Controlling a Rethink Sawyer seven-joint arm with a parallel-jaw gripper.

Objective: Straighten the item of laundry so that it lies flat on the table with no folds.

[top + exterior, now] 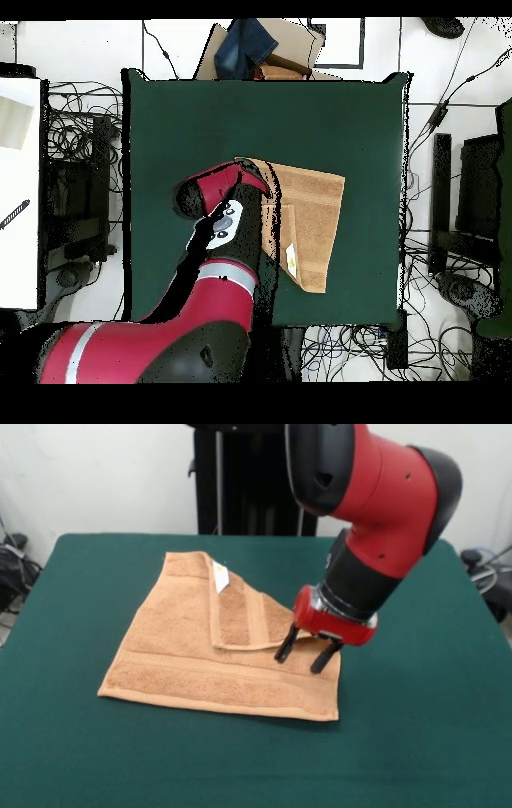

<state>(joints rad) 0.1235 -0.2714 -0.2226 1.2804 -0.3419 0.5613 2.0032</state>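
Front view: the tan towel lay on the green table, one corner folded back over its middle with the white tag uppermost. The gripper, jaws apart and empty, stood at the fold's edge, fingertips touching the cloth. Overhead view: the arm covered part of the towel; the gripper showed only its red housing.

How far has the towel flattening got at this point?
Not done. The towel lies mostly spread on the table, but one corner flap is folded over onto it. The open gripper sits at the flap's edge, gripping nothing. Left: unfold that flap flat.
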